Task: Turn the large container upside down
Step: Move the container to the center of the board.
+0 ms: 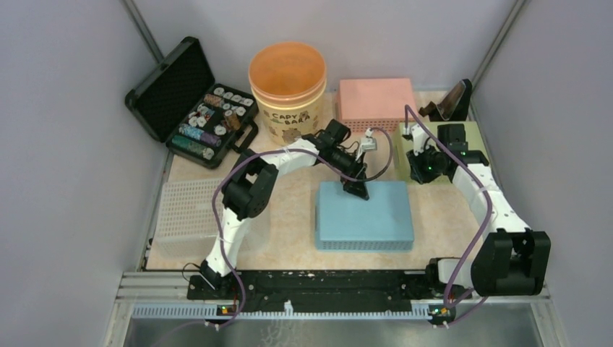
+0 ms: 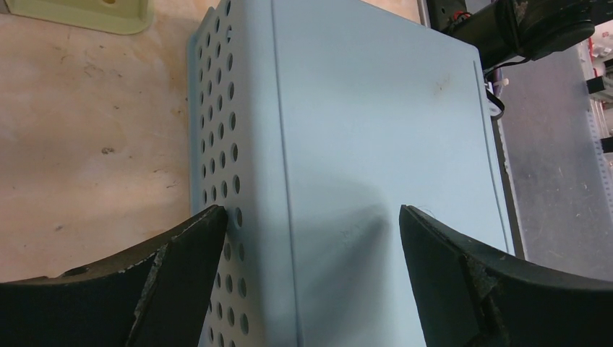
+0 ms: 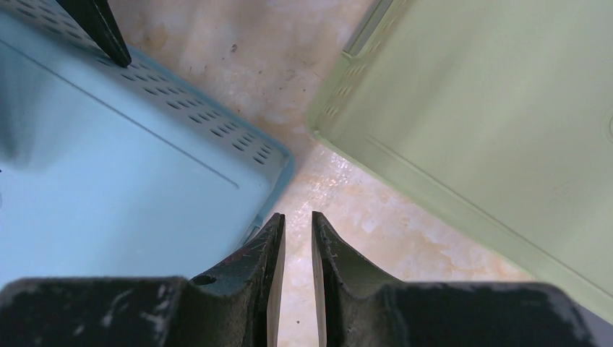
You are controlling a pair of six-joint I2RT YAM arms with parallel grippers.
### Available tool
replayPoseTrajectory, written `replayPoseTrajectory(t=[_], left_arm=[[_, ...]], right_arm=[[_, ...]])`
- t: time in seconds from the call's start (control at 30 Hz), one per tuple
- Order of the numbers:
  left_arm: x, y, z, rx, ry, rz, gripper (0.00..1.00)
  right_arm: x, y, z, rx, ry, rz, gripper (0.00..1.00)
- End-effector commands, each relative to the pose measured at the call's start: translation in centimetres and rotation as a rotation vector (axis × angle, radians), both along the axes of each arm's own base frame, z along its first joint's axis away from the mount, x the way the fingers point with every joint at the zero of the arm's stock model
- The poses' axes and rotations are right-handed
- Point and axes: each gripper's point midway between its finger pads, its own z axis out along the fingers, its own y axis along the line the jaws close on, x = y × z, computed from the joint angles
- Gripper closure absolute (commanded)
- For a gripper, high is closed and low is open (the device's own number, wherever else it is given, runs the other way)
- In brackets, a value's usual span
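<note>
The large container is a light blue perforated bin lying bottom up in the middle of the table. My left gripper hangs open over its far edge. In the left wrist view the container fills the frame and the left gripper straddles its corner edge: one finger sits by the holed side wall, the other over the flat bottom, neither squeezing. My right gripper hovers off the container's far right corner. The right gripper holds nothing, its fingers a narrow slit apart above bare table.
A pale green bin sits right of the right gripper. Behind stand a pink bin and an orange tub. An open black case of chips is far left. A white lattice basket lies near left.
</note>
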Motion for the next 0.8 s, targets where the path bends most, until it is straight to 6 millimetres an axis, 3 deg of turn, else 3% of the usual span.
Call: replayPoseTrajectory(t=[0.0,0.13,0.2,0.3,0.43,0.5,0.6,0.77], left_arm=[[-1.4,-0.4,0.7,-0.009,0.0,-0.022,0.04],[-1.3,-1.2,1.3,-0.01,0.007,0.022,0.01],[-0.7,-1.5,2.6,-0.023,0.013,0.054,0.01],[0.9,-0.8,6.6,-0.077,-0.037,0.106,0.01],[2.6,1.9,13.4,-0.17,-0.151,0.148,0.01],[2.6,3.9,14.8,-0.155,-0.21,0.159,0.01],[1.8,7.3,13.5,-0.069,-0.294,0.152,0.01],[-0.4,13.3,8.6,0.126,-0.395,0.104,0.01]], right_arm=[[-0.5,0.3,1.3,0.021,-0.021,0.006,0.8],[-1.0,0.7,2.0,0.042,-0.034,0.018,0.8],[-1.3,1.0,2.7,0.059,-0.044,0.023,0.8],[-1.8,1.0,3.5,0.063,-0.057,0.027,0.8],[-2.4,1.0,4.4,0.054,-0.086,0.038,0.77],[-2.6,1.1,4.7,0.058,-0.096,0.041,0.76],[-3.0,1.4,5.3,0.073,-0.112,0.052,0.73],[-3.7,2.1,6.7,0.11,-0.143,0.073,0.58]])
